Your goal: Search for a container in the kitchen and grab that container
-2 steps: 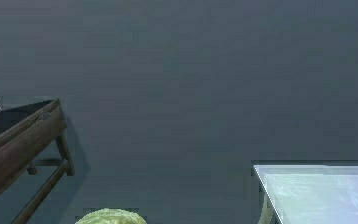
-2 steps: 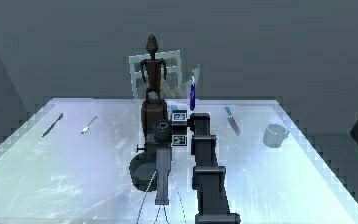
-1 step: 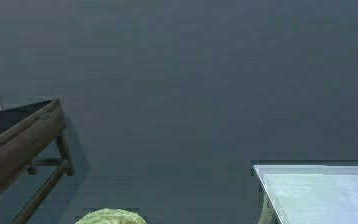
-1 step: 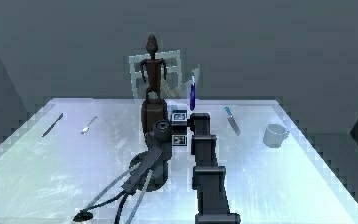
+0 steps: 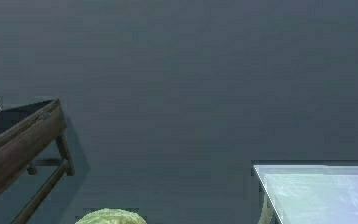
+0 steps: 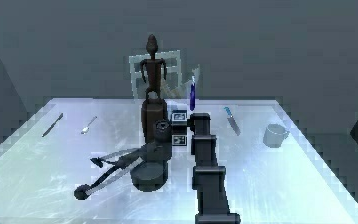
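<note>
Container [image 6: 148,178], as I judge it, is the low dark round thing at lower centre of the arm side view, standing on the glass table [image 6: 287,170]. The grey cup [image 6: 275,134] at mid right is another candidate. The arm [image 6: 212,190] rises from the bottom edge across the tabletop, probably so that the gripper [image 6: 88,174] can reach that dark thing, which sits just beside the gripper's body. How wide the fingers stand cannot be told, nor whether they hold anything, since things lie on the table around them. A tall dark statue [image 6: 152,62] stands behind at upper centre, with cutlery [image 6: 53,124] at the left.
</note>
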You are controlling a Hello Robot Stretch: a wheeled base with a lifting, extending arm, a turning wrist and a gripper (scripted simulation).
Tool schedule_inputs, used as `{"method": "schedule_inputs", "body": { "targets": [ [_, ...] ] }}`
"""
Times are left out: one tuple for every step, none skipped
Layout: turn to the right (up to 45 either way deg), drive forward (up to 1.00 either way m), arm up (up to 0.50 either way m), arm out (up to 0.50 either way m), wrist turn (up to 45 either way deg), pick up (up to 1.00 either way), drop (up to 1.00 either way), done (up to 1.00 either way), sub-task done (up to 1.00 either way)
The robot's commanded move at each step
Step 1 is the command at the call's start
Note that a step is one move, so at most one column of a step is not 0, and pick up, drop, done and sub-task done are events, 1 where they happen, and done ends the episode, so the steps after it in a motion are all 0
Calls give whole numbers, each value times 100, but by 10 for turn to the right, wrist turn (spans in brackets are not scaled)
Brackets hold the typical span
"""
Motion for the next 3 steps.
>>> {"method": "schedule_inputs", "body": {
  "targets": [
    [0,0,0,0,450,0,0,0,0],
    [0,0,0,0,240,0,0,0,0],
    [0,0,-30,0,0,0,0,0,0]
  ]
}}
